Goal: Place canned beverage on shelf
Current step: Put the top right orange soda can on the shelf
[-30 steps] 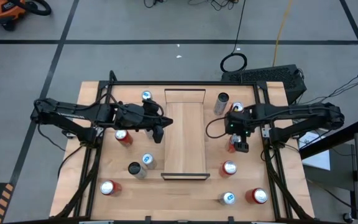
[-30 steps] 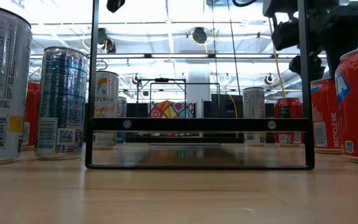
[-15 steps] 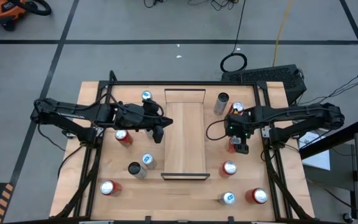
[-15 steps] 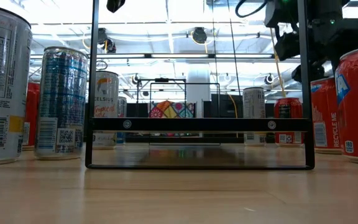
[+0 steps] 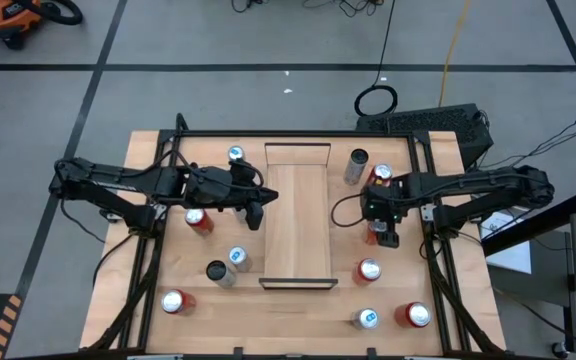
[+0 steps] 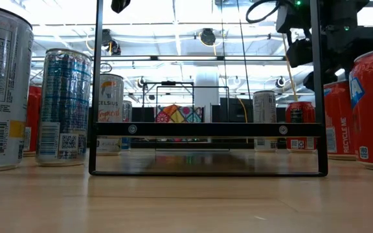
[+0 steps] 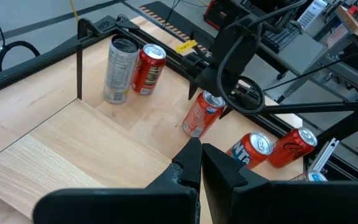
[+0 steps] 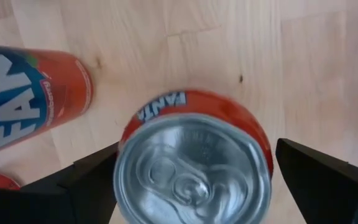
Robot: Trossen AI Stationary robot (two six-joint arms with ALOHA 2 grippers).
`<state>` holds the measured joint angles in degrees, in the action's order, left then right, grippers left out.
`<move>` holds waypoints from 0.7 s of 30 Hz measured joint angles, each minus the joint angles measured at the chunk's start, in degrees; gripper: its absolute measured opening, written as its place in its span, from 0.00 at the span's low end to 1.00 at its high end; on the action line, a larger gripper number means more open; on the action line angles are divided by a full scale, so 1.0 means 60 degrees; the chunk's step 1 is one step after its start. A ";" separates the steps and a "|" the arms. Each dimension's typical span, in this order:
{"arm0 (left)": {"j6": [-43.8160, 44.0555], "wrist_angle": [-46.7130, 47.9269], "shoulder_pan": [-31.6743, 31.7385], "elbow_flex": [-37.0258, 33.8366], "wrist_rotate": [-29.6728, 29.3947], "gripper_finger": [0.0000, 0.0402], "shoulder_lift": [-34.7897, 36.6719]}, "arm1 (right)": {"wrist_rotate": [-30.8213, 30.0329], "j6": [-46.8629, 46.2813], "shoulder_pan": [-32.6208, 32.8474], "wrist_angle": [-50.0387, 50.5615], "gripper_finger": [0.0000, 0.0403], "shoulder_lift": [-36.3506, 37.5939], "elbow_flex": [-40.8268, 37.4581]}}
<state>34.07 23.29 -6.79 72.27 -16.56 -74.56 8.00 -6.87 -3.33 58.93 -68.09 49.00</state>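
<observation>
Right wrist view: orange can (image 8: 194,165) between open right end effector (image 8: 197,180) fingers.

Overhead view straight down, low view level across table (image 6: 186,200), wrist views close

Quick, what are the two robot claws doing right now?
Left gripper: shut, holding nothing, by the shelf.
Right gripper: open, fingers either side of an orange can.

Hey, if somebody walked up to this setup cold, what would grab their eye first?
Probably the right gripper, open and hanging straight over an upright orange Fanta can on the table's right side. Next, the long empty shelf down the middle, with cans scattered on both sides. The left gripper waits shut at the shelf's left edge.
</observation>
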 joint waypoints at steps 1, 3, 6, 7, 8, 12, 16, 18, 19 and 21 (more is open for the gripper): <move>-0.0001 -0.0003 0.0000 0.0000 0.0000 0.04 0.0001 | 0.0015 0.0000 0.0000 -0.0023 0.94 -0.0017 -0.0002; -0.0001 -0.0003 0.0000 0.0000 0.0000 0.04 0.0000 | 0.0151 0.0003 0.0000 -0.0156 0.94 -0.0101 -0.0016; 0.0002 0.0001 0.0000 0.0000 0.0002 0.04 -0.0002 | 0.0198 -0.0022 0.0004 -0.0182 0.94 -0.0299 -0.0027; 0.0002 0.0000 0.0000 0.0000 0.0001 0.04 -0.0002 | 0.0198 -0.0029 0.0004 -0.0185 0.94 -0.0368 -0.0027; -0.0002 -0.0003 0.0000 0.0000 0.0000 0.04 -0.0002 | 0.0198 -0.0080 0.0004 -0.0182 0.94 -0.0429 -0.0027; -0.0002 -0.0003 0.0000 0.0000 0.0004 0.04 -0.0002 | 0.0197 -0.0263 0.0004 -0.0225 0.94 -0.0666 -0.0027; -0.0002 0.0001 0.0000 0.0000 0.0004 0.04 -0.0002 | 0.0198 -0.0433 0.0007 -0.0283 0.93 -0.0694 -0.0027; -0.0002 0.0001 0.0000 0.0000 0.0004 0.04 -0.0002 | 0.0191 -0.0519 0.0007 -0.0288 0.91 -0.0690 -0.0027; -0.0002 0.0001 0.0000 0.0000 0.0004 0.04 -0.0002 | 0.0191 -0.0582 0.0007 -0.0268 0.89 -0.0670 -0.0027; -0.0033 0.0001 0.0000 0.0000 0.0004 0.04 -0.0002 | 0.0197 -0.0765 0.0007 -0.0238 0.83 -0.0650 -0.0026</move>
<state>33.87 23.29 -6.79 72.27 -16.53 -74.56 9.19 -11.46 -3.29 57.50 -71.99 48.85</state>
